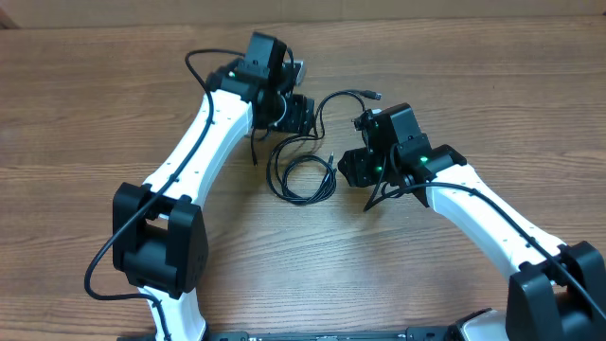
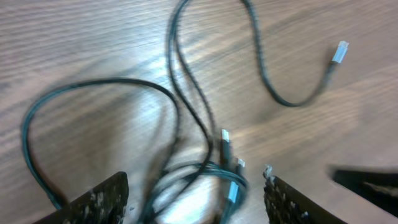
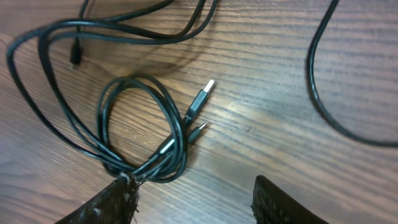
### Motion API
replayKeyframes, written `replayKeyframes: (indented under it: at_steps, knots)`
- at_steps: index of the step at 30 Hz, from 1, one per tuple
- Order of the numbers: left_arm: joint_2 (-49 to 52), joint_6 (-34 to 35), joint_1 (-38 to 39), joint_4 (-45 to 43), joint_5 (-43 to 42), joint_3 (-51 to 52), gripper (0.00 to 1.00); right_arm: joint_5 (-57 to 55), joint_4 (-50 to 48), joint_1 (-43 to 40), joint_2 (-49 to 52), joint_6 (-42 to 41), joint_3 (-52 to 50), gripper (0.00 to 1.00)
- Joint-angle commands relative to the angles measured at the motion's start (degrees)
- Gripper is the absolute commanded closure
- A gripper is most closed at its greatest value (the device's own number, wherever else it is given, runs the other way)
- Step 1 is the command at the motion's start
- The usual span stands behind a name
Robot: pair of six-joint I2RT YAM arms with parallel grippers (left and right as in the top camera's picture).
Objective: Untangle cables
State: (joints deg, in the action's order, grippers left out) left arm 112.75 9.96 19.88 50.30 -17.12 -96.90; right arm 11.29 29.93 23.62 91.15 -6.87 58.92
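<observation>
The cables (image 1: 303, 176) are thin black cords lying on the wooden table between my two arms. They form a small coil with loose loops, and one strand runs up to a silver-tipped plug (image 1: 374, 95). My left gripper (image 1: 287, 121) is open just above the upper loops. In the left wrist view its fingers (image 2: 196, 200) straddle blurred strands and silver plugs (image 2: 225, 148). My right gripper (image 1: 352, 169) is open just right of the coil. In the right wrist view the coil (image 3: 144, 127) and a USB plug (image 3: 203, 98) lie ahead of its fingers (image 3: 193, 200), with the left finger appearing near the coil's edge.
The wooden table (image 1: 85, 114) extends all around the cables. Thicker black arm cables run along the left arm (image 1: 114, 246) and the right arm (image 1: 511, 218). A long cord loop (image 3: 323, 93) lies at the right of the right wrist view.
</observation>
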Motion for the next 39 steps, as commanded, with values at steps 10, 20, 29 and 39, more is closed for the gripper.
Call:
replayKeyframes:
  at_steps: [10, 20, 29, 39]
  knots:
    - [-0.59, 0.31, 4.74, 17.66, 4.87, -0.63, 0.44, 2.54, -6.16, -0.15, 9.53, 7.61, 1.14, 0.39]
    - [-0.57, 0.33, 5.22, 21.49, 11.67, 0.87, 0.62, 5.99, -9.64, -0.15, 10.88, 8.46, 1.14, 0.37]
    - [-4.66, 11.78, 2.27, 22.34, 20.41, 0.81, 0.76, 6.56, -14.93, 0.17, 12.44, 15.54, 1.14, 0.32]
    - [-8.39, 12.35, -2.1, 20.61, 15.87, 0.81, 0.69, 6.82, -18.78, 3.8, 13.99, 26.49, 1.14, 0.27]
